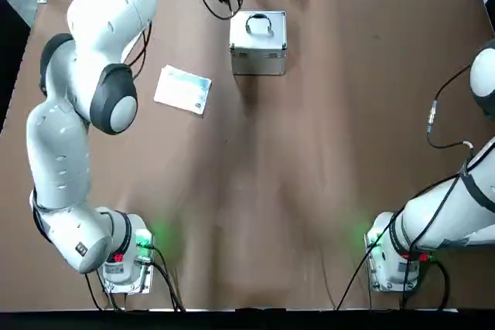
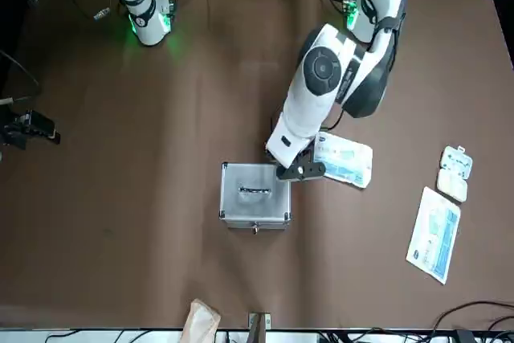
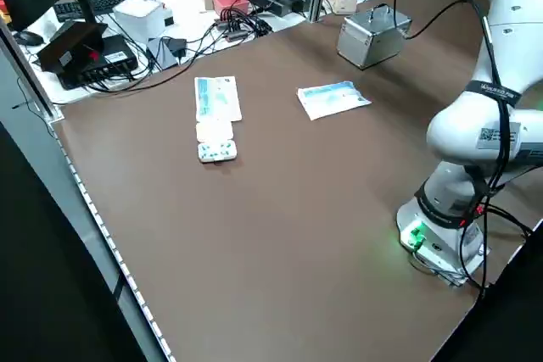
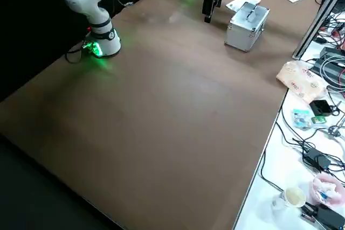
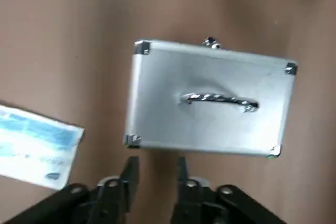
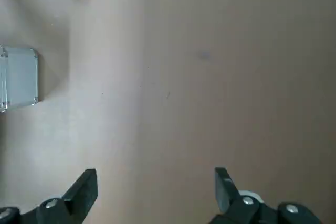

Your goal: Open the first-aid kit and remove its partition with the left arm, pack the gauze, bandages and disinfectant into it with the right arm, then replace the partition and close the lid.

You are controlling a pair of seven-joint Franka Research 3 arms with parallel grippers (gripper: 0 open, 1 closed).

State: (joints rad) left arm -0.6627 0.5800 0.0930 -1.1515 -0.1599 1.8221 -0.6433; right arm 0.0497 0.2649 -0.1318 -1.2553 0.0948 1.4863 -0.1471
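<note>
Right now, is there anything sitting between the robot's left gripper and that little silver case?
Nothing visible is. The left gripper hangs just beside the first-aid kit, with only bare table between them. The flat blue-white pack lies off to one side, clear of the gap.

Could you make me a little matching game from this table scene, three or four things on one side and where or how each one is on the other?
Things:
1. first-aid kit
2. left gripper
3. right gripper
4. flat blue-white pack

States:
A. fingers wide open over bare table
B. lid shut, handle on top
C. lying flat beside the case
D. fingers close together, near the case's edge

Pairs: 1-B, 2-D, 3-A, 4-C
</note>
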